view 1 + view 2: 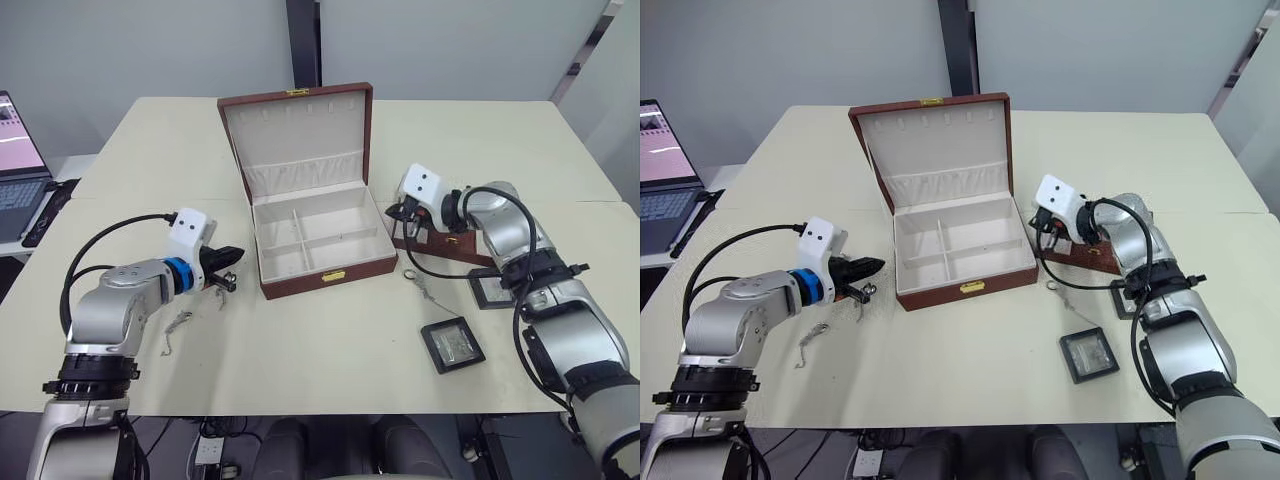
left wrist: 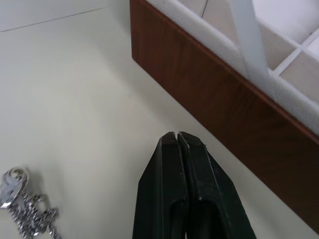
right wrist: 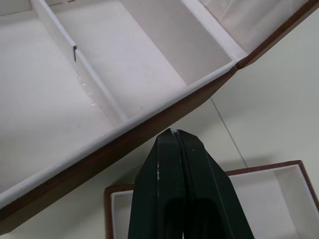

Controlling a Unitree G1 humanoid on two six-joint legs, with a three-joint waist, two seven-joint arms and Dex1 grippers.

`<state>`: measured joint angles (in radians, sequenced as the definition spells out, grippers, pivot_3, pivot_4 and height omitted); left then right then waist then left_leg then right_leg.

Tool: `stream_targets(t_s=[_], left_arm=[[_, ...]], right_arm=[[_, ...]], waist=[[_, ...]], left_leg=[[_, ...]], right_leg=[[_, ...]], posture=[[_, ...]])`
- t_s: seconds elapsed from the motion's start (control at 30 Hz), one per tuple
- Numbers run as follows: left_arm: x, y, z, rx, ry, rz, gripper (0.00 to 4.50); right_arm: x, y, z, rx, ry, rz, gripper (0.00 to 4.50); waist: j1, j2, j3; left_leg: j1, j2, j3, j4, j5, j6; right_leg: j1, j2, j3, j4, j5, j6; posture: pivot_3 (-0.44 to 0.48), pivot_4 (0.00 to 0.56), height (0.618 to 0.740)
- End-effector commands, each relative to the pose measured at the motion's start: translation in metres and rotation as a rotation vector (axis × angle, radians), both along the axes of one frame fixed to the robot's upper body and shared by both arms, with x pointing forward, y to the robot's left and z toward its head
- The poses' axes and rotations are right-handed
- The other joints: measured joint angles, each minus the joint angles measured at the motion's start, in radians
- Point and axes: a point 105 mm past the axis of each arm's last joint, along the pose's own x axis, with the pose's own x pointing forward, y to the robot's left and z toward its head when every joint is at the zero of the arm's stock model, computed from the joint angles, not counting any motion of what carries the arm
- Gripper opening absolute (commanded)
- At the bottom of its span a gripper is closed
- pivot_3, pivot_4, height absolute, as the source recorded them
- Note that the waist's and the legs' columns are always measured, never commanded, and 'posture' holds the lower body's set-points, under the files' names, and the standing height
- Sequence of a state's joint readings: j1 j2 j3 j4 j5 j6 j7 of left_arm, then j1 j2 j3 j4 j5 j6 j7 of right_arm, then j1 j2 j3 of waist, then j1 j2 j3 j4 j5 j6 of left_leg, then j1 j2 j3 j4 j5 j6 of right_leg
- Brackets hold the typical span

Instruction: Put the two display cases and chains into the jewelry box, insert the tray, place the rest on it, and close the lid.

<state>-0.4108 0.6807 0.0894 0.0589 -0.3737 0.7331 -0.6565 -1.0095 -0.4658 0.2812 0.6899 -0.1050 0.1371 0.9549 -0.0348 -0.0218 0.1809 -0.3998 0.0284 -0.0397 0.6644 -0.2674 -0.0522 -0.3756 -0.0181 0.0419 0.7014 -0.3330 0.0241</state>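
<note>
A: What carries everything?

B: A pale cream counter (image 1: 330,360), made of sections with seams between them. Grey walls stand behind it, and a dark upright strip splits them behind the jewelry box (image 1: 322,240). An open laptop (image 1: 18,170) sits on a lower surface well off the counter edge, on the box's left.

A: And the box?

B: It stands mid-counter, its lid (image 1: 297,140) raised upright at the back and its cream compartments bare. The gold clasp faces the near edge.

A: What lies around it?

B: Just right of the box, the tray (image 1: 1080,255) rests on the counter, partly hidden by the right arm. Further right of the box and nearer the front edge lie two display cases, one (image 1: 453,344) in the open and one (image 1: 492,290) half under the arm. A chain (image 1: 424,288) lies between the box's front right corner and those cases. Left of the box, another chain (image 1: 176,327) lies on bare counter, and a third (image 1: 861,296) lies close below the left gripper (image 1: 236,254).

A: The grippers?

B: The left gripper is clenched with nothing between its fingers, pointing at the box's left wall, slightly apart. The right gripper (image 3: 173,133) is also clenched and empty, over the tray, beside the box's right wall.

A: Free space?

B: The counter in front of the box is bare up to the near edge.
</note>
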Motion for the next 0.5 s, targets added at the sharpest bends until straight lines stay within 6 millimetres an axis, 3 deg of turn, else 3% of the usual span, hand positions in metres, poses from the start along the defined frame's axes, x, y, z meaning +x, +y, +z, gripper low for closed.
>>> stream_targets(t_s=[0.03, 0.3, 0.5], left_arm=[[0.005, -0.004, 0.008, -0.003, -0.033, -0.004, 0.00], [0.013, -0.018, 0.011, -0.026, -0.040, -0.038, 0.00], [0.015, -0.028, 0.012, -0.036, -0.027, -0.085, 0.00]], right_arm=[[0.003, 0.005, 0.012, -0.004, -0.042, 0.021, 0.02], [0.001, 0.010, 0.005, -0.028, -0.020, 0.051, 0.02], [-0.011, 0.019, -0.001, -0.024, 0.034, 0.124, 0.02]], waist=[[0.000, 0.000, 0.000], [0.000, 0.000, 0.000], [0.000, 0.000, 0.000]], left_leg=[[0.000, 0.000, 0.000, 0.000, 0.000, 0.000], [0.000, 0.000, 0.000, 0.000, 0.000, 0.000], [0.000, 0.000, 0.000, 0.000, 0.001, -0.002]], right_leg=[[0.000, 0.000, 0.000, 0.000, 0.000, 0.000], [0.000, 0.000, 0.000, 0.000, 0.000, 0.000], [0.000, 0.000, 0.000, 0.000, 0.000, 0.000]], posture=[[0.000, 0.150, 0.740], [0.000, 0.150, 0.740], [0.000, 0.150, 0.740]])
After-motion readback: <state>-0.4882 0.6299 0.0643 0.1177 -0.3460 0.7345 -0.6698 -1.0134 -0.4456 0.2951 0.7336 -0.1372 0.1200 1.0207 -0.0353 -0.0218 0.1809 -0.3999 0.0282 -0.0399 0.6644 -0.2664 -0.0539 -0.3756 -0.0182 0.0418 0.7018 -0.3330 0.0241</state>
